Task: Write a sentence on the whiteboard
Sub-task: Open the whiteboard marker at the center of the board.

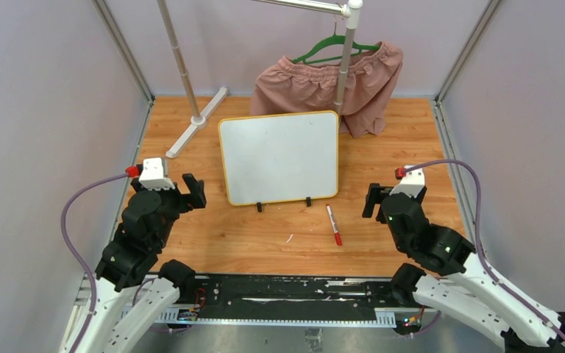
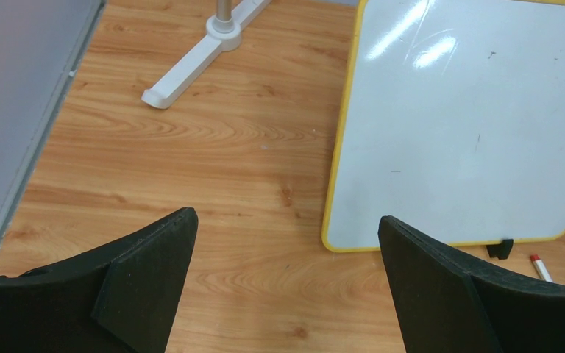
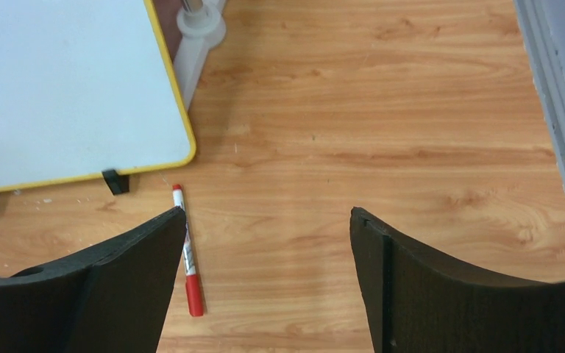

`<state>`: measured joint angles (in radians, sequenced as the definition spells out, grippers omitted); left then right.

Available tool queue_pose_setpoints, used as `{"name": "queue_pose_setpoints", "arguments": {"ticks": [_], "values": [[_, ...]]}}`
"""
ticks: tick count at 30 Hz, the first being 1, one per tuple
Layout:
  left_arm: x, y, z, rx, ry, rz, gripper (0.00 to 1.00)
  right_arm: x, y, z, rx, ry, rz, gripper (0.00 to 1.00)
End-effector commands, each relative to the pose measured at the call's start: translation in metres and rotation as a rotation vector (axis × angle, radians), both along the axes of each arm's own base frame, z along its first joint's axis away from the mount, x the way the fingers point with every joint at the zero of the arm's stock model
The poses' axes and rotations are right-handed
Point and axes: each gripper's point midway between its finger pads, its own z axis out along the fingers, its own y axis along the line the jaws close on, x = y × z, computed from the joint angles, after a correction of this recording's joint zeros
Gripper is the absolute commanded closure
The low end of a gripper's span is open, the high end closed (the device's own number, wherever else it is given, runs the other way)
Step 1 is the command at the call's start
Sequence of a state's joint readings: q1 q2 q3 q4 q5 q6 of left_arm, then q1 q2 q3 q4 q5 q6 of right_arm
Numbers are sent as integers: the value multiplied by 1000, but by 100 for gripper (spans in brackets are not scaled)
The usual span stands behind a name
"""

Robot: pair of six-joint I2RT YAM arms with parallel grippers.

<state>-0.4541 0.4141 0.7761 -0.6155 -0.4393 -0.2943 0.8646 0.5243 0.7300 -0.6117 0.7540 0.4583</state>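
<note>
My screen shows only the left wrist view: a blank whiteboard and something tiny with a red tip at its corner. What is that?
Observer: The end of a marker with a red cap, lying on the table just in front of the whiteboard.
Operator: Is one of the robot's hands gripping it?
Observer: No. The marker lies free, and the right gripper hangs open well above the table, to the right of it.
</note>
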Motion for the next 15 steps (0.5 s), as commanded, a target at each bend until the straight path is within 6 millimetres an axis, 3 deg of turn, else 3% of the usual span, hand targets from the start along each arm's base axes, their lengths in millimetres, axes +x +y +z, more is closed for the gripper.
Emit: {"name": "queue_pose_setpoints", "arguments": {"ticks": [1,7,15], "values": [[-3,-5,14,-10,-52,-41,0,-12,3,-42,-26,149,-3,18],[-3,-5,14,-11,-57,-41,0,-21,13,-88,-34,306,21,31],[-4,-6,15,-14,-65,-52,0,-29,59,-134,-50,485,224,36]]}}
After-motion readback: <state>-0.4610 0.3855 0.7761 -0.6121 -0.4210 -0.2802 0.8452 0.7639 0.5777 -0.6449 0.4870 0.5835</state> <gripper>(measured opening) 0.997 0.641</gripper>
